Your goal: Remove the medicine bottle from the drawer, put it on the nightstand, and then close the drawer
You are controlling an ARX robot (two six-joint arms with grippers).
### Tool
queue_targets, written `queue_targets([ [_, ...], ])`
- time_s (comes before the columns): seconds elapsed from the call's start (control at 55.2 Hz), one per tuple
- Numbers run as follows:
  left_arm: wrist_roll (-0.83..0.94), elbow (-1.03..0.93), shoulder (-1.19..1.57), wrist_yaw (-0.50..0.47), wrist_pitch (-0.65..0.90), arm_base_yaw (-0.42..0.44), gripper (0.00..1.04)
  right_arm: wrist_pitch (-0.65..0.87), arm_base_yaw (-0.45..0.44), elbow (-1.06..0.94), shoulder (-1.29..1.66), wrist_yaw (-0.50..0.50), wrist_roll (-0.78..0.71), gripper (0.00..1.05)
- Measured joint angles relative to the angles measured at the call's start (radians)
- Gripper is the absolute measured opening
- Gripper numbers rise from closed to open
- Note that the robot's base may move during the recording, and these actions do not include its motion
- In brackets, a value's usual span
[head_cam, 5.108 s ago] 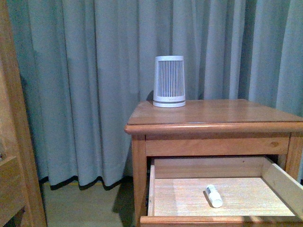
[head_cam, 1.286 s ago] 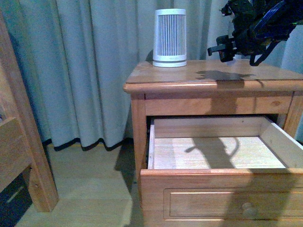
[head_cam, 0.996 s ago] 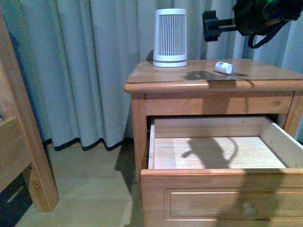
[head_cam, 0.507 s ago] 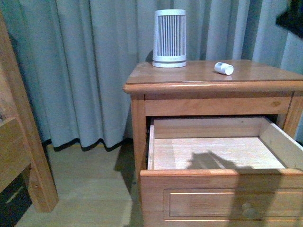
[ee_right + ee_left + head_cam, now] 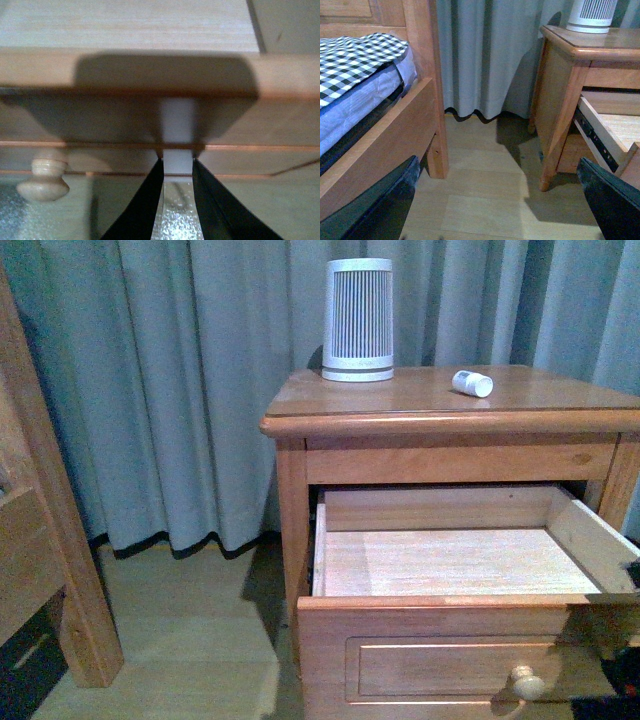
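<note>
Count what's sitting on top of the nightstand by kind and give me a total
Medicine bottle, lying on its side: 1
Ribbed white cylinder, upright: 1
Total on the nightstand: 2

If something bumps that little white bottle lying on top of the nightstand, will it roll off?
Probably it would roll. The medicine bottle is round and lies on its side on the smooth, flat nightstand top, so little would stop it. It looks small and likely light, so even a gentle nudge might move it. It lies back from the front edge, so a short roll may stay on.
</note>
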Motion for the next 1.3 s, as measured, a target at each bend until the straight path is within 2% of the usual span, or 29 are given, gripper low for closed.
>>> queue_targets([
  [0.163,0.000,0.000,0.000,0.000,0.000,0.000,0.98,-0.006,-0.013,0.166,0.144,0.015,-0.046,0.22],
  [0.471,0.000,0.000,0.000,0.000,0.000,0.000,0.98,-0.131,-0.027,0.558,0.320,0.021,-0.126,0.22],
  [0.815,0.000,0.000,0.000,0.000,0.000,0.000,0.98,-0.217,-0.048,0.873,0.472,-0.023,-0.199,0.22],
  [1.032,0.000,0.000,0.000,0.000,0.000,0.000,0.98,-0.294,-0.062,0.962,0.521,-0.029,-0.206,0.22],
  [1.304,0.000,0.000,0.000,0.000,0.000,0.000,0.98,-0.299,-0.072,0.884,0.463,-0.084,-0.120,0.22],
])
